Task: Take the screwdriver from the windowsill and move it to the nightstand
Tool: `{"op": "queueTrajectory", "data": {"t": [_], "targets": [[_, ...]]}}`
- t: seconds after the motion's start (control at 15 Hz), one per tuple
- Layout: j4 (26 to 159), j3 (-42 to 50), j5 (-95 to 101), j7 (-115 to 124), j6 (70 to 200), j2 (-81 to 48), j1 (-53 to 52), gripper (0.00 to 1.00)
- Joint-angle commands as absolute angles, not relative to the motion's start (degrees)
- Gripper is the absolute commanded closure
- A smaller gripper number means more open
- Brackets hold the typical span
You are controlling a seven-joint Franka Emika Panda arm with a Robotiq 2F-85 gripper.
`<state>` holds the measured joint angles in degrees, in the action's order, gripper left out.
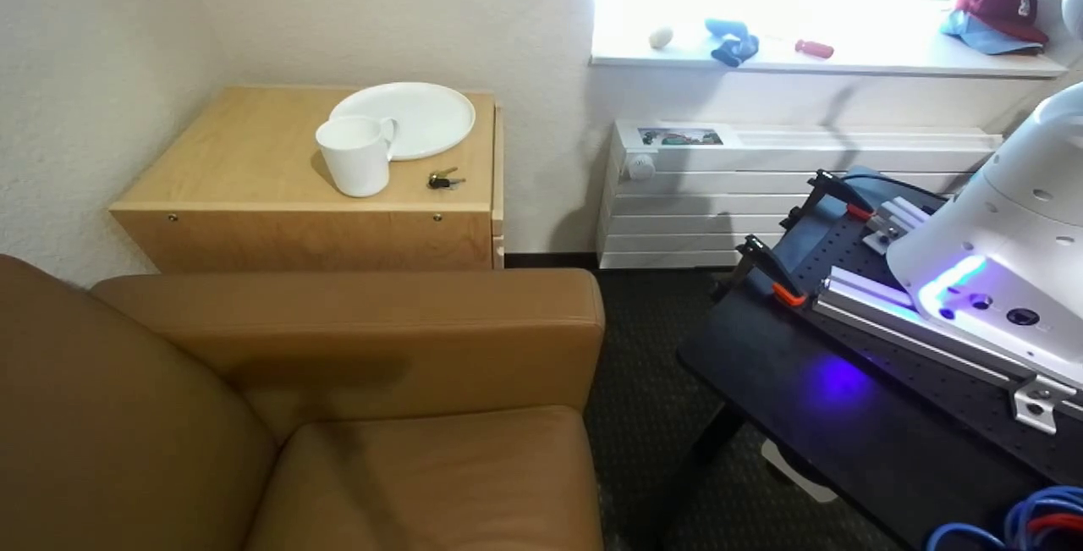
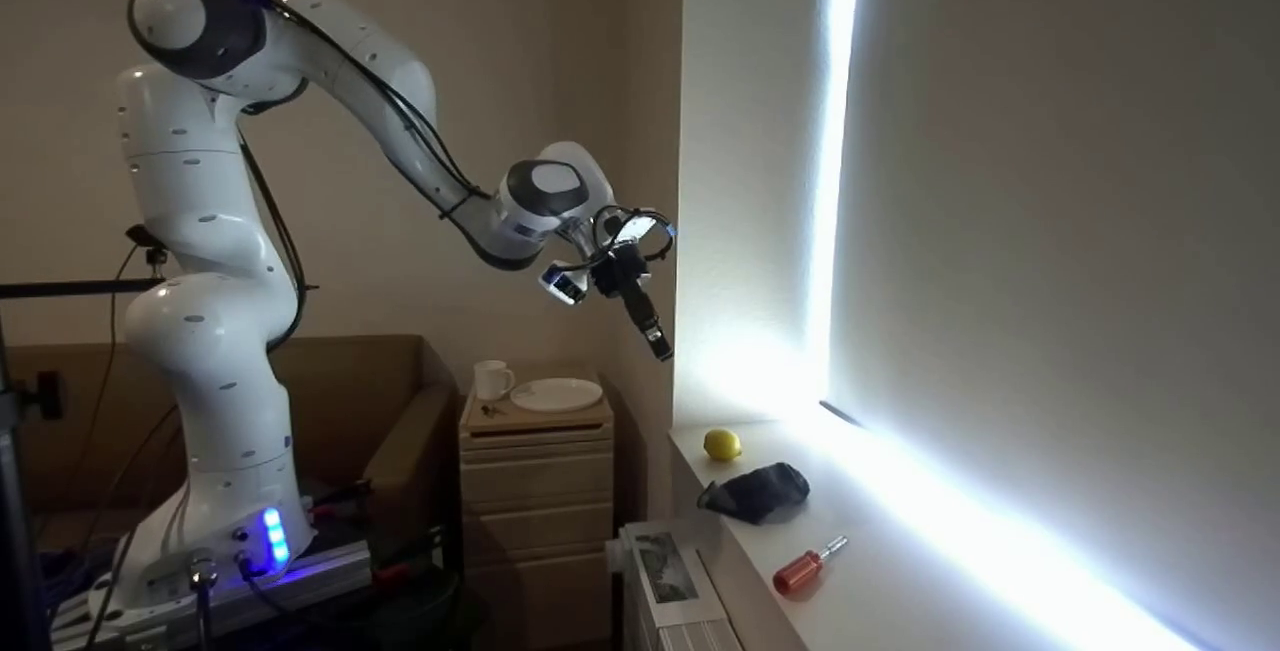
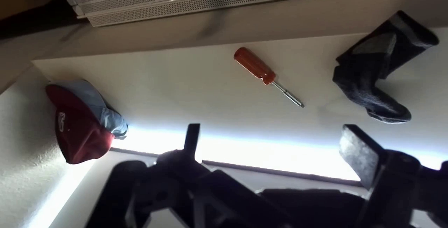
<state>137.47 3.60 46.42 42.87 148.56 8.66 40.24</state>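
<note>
The claw [image 3: 274, 142] stands wide, nothing between its fingers [image 3: 358, 154], presumably spread to take the screwdriver [image 3: 266, 75]. The screwdriver lies on the sill [image 3: 175, 81], between cap [image 3: 80, 126] and sock [image 3: 367, 70] but touching neither, its handle [image 3: 252, 62] near the front edge. The nightstand [image 1: 254, 153], well apart, bears mug [image 1: 355, 162] and plate [image 1: 431, 115], which probably dictate where the screwdriver can go.

In an exterior view, the metal end of the screwdriver [image 1: 815, 49] on the windowsill [image 1: 897, 61] is lost to us in glare. Below the windowsill, we find the radiator [image 2: 690, 621] cut off by an exterior view's bottom edge. In the wrist view, before the windowsill, the gripper [image 3: 274, 145] (blurred, too) runs off below.
</note>
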Motion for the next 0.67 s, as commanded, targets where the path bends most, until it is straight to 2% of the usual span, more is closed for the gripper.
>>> {"op": "queueTrajectory", "data": {"t": [0.0, 0.07, 0.47, 0.6], "targets": [[139.5, 8.0, 48.5, 41.3, 151.1, 9.6, 36.4, 0.00], [138.4, 8.5, 49.8, 40.1, 151.2, 7.6, 35.7, 0.00], [123.2, 17.1, 24.5, 12.1, 145.1, -10.0, 27.6, 0.00], [116.3, 19.7, 24.5, 11.6, 141.5, -15.9, 26.6, 0.00]]}}
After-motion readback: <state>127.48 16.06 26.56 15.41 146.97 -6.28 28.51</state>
